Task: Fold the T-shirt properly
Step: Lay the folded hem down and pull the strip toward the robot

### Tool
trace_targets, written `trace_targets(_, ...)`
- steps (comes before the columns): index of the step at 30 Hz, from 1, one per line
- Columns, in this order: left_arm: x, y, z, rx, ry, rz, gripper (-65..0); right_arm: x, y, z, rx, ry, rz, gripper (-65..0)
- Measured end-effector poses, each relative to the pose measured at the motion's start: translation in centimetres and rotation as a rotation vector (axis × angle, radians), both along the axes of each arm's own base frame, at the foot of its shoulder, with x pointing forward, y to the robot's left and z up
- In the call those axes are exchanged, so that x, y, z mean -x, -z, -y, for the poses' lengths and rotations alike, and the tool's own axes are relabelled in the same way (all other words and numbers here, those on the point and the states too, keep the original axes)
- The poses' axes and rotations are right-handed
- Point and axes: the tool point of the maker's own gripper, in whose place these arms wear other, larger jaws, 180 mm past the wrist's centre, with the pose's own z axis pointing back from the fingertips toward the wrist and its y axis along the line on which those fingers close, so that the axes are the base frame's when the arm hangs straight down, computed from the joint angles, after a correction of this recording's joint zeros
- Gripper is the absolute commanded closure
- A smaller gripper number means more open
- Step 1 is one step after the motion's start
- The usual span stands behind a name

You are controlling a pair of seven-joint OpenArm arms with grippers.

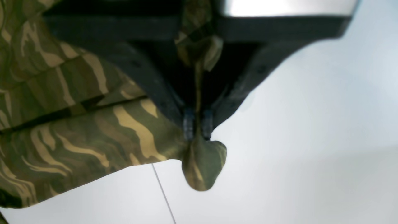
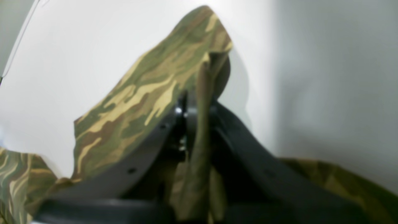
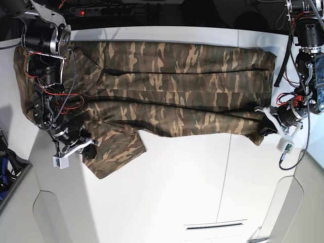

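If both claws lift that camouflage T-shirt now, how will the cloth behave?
The olive, brown and tan camouflage cloth T-shirt is probably floppy: it bunches where the left claw pinches it. It likely sags between grips, since the sleeve beside the right claw droops. It looks light, and unlikely to slip on the white table.

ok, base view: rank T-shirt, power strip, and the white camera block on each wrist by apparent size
1. T-shirt, by far the largest.
2. Power strip, along the bottom edge.
3. Two camera blocks, which look about alike; no ranking between them.
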Motion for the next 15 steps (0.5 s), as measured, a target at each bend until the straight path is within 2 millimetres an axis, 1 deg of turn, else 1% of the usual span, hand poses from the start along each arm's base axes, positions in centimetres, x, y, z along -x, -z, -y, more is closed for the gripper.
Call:
trace_targets(4, 0.0, 0.0, 0.0, 0.000, 0.000, 0.000, 0.0, 0.4, -0.2, -0.2, 0.037, -0.050, -0.045, 0.0)
trace_targets(7, 0.0, 0.0, 0.0, 0.000, 0.000, 0.000, 0.0, 0.8, -0.9, -0.3, 0.084, -0.100, -0.079, 0.0)
trace_targets(10, 0.0, -0.2, 0.1, -0.005, 0.021, 0.006, 0.0, 0.8, -3.0, -0.1, 0.095, -0.122, -0.049, 0.0)
trace_targets(12, -0.1, -0.5, -0.1, -0.006, 0.026, 0.022, 0.0, 1.0, -4.8, 0.4, 0.096, -0.127, -0.008, 0.0)
trace_targets(14, -0.2, -0.8, -0.3, -0.009, 0.026, 0.027, 0.0, 1.9, -6.1, 1.4, 0.109, -0.131, 0.019, 0.0)
trace_targets(15, -0.2, -0.8, -0.5, -0.015, 0.026, 0.026, 0.0, 2.7, -6.2, 2.0, 0.125, -0.139, 0.013, 0.0)
